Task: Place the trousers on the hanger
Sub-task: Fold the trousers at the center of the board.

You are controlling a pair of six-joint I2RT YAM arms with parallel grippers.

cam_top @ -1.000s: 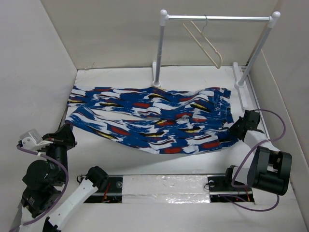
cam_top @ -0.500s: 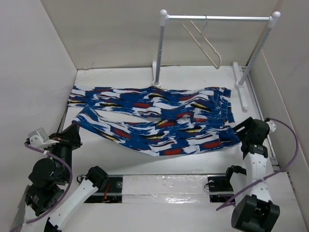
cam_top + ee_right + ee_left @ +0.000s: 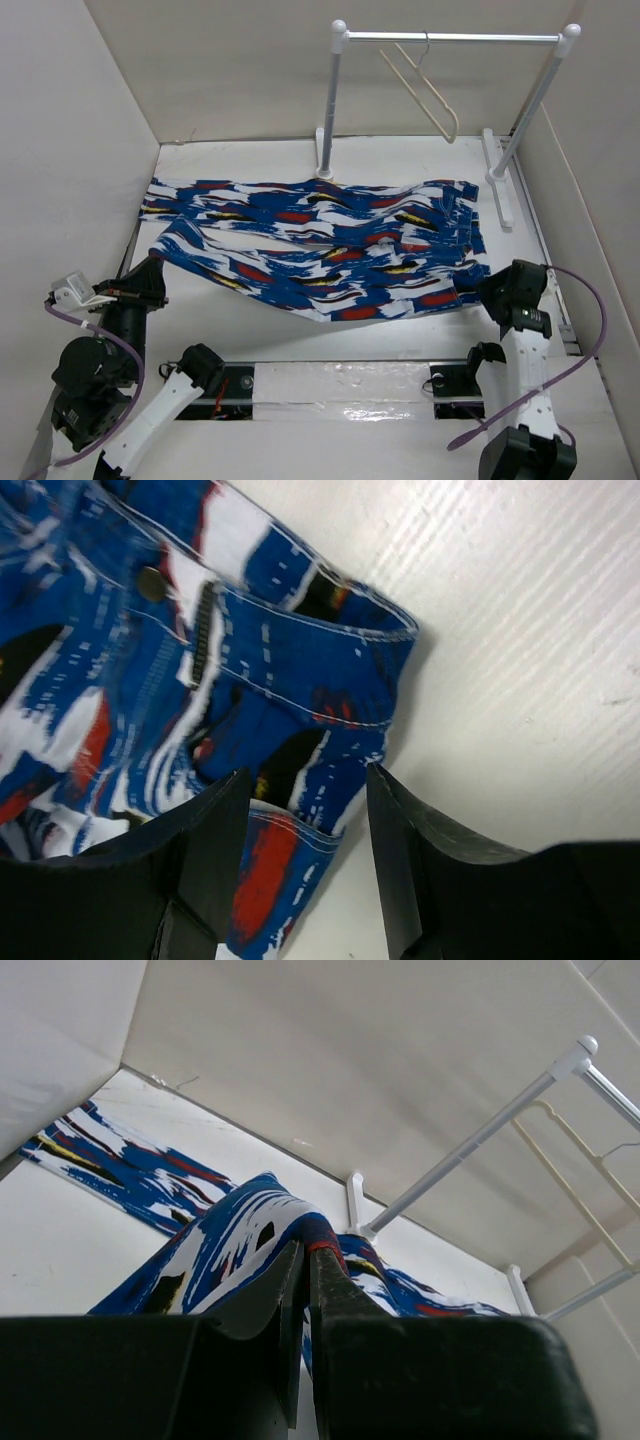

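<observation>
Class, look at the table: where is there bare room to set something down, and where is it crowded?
Bare: the strip between the trousers and the back wall, and the strip between them and the arm bases. Crowded: the middle, under the trousers.

One pair of trousers (image 3: 320,250) lies across the table (image 3: 400,160). One hanger (image 3: 418,97) hangs on the one rail stand (image 3: 450,37) at the table's far right corner; that stand has two posts. Two arms stand at the near edge: a left arm (image 3: 150,420) and a right arm (image 3: 528,365).
</observation>
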